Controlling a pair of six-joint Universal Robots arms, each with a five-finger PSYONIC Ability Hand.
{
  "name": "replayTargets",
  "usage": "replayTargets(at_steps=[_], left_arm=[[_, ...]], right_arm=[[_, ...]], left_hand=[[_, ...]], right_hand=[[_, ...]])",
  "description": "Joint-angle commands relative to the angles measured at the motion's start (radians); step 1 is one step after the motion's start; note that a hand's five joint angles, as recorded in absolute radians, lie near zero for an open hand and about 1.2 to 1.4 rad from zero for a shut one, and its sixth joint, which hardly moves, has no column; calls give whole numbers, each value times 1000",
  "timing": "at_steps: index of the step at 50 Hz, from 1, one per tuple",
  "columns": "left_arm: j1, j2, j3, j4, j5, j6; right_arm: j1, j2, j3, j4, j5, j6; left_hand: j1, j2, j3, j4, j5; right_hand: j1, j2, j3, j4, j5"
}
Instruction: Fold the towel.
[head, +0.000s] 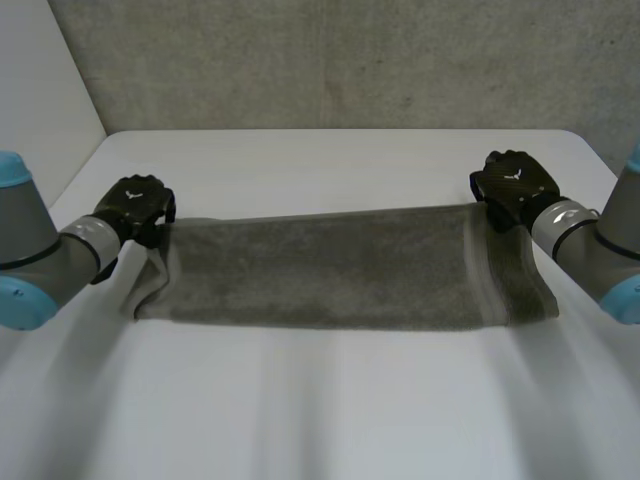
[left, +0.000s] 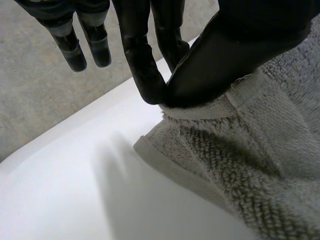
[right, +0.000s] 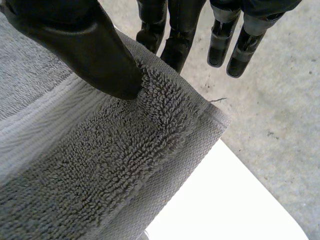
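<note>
Head view: grey towel (head: 320, 265) lies stretched across the white table (head: 330, 400), left hand (head: 135, 205) at its far left corner, right hand (head: 515, 185) at its far right corner | left wrist view: thumb and finger pinch the corner hem | right wrist view: thumb on top, fingers beneath, clamping the corner.

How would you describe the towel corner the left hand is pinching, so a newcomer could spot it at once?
On the white table a grey towel stretches between the left hand and the right hand. The corner is the far one at the left hand, pinched between thumb and finger. There the towel's end sags crumpled; the right end spreads smooth with a pale stripe.
</note>
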Motion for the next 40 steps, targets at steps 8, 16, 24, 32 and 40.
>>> replayTargets(at_steps=[8,16,24,32,40], left_arm=[[-27,-106,92,164,0,16],[-38,-151,130,203,-1,19],[-47,-183,173,209,3,19],[-47,-223,208,209,2,19],[-47,-219,194,208,-3,19]], right_arm=[[-1,135,-78,-58,11,0],[-1,160,-99,-82,31,-2],[-1,164,-99,-119,46,-2],[-1,210,-127,-136,46,-2],[-1,217,-131,-136,63,-2]], left_hand=[[114,43,-51,-59,40],[114,43,-51,-59,40],[114,43,-51,-59,40],[114,43,-51,-59,40],[-367,-438,-51,-59,-441]], right_hand=[[94,88,-42,-76,68],[94,88,-42,-76,68],[94,88,-42,-76,68],[94,88,-42,-76,68],[-501,-508,-42,-76,-527]])
